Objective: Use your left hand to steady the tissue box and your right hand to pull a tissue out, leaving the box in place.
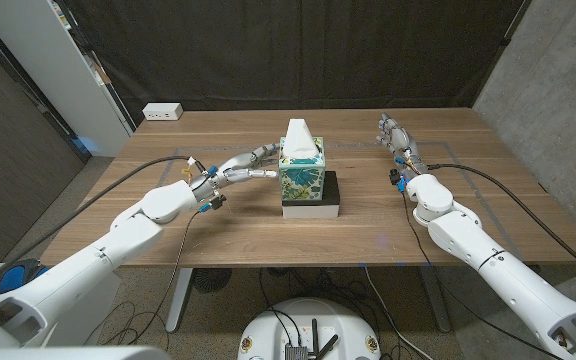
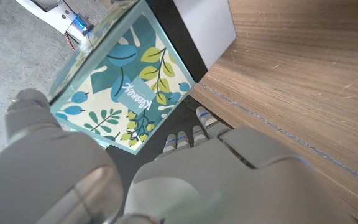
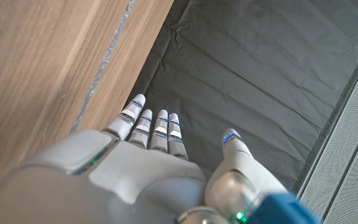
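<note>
- Sitting mid-table, the box (image 1: 303, 170) stands on a black-and-white block (image 1: 312, 203), with a white tissue (image 1: 300, 132) poking up from its top slot.
- The left hand (image 1: 238, 170) reaches the box's left side, fingers (image 1: 266, 153) stretched out at the wall; actual contact cannot be told, and it grips nothing.
- The right hand (image 1: 396, 136) stands well apart to the box's right, fingers straight and fairly close together, holding nothing.
- The box looks like light card: likely to tip or slide off the block under an upward pull, so press it firmly on its side or top.
- The tissue is soft and tears easily; pinch it low near the slot and draw straight up.
- How many tissues the box holds is hidden.
</note>
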Controlling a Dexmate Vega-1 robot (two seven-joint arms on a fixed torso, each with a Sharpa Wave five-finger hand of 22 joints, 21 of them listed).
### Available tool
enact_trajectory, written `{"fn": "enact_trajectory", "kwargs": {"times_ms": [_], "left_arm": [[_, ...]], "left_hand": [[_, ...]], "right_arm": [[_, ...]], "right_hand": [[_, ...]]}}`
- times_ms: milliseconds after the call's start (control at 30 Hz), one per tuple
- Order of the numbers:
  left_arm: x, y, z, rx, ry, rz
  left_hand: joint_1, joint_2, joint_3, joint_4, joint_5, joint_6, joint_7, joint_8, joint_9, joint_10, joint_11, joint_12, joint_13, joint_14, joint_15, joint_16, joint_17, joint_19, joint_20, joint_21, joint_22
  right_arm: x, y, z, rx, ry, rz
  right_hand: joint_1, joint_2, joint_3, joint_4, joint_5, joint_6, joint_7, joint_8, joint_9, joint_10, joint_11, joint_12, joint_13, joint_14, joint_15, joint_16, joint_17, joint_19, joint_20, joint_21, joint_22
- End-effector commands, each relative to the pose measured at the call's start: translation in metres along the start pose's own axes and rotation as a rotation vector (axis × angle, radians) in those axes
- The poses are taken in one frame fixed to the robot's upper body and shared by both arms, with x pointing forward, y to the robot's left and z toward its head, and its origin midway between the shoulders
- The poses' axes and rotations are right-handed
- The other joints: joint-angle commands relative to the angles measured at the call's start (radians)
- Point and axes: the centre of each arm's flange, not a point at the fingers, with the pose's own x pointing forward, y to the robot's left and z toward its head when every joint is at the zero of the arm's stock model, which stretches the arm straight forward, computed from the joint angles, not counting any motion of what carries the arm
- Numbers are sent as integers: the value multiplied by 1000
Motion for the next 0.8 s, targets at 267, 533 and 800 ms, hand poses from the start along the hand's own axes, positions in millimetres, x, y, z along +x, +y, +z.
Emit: {"fn": "enact_trajectory", "kwargs": {"times_ms": [267,533,800], "left_arm": [[24,-3,0,-25,-38,-80],[26,-3,1,-60,-35,-74],[21,-4,1,-94,-35,-21]], "left_hand": [[94,14,-57,2,8,-88,-7,10,8,59,-32,18,1,199,-54,13,1,184,-8,38,8],[238,78,-56,2,-35,153,-18,86,17,263,-73,29,4,421,-127,20,1,293,-25,46,12],[393,211,42,1,-246,482,-36,245,39,519,-72,37,19,537,-109,0,7,296,18,18,16]], "right_arm": [[-7,-5,0,-9,-8,-30],[-8,-7,-2,-7,-1,-34],[-6,-8,-3,-8,0,-27]], "right_hand": [[9,5,2,-9,0,11,2,9,3,9,1,3,1,7,2,-1,2,5,1,0,3],[8,5,2,-10,-1,11,2,8,3,9,1,3,1,7,3,-1,2,5,1,-1,3],[7,5,2,-12,-1,11,2,8,3,9,1,2,1,7,3,-1,2,5,1,-1,3]]}}
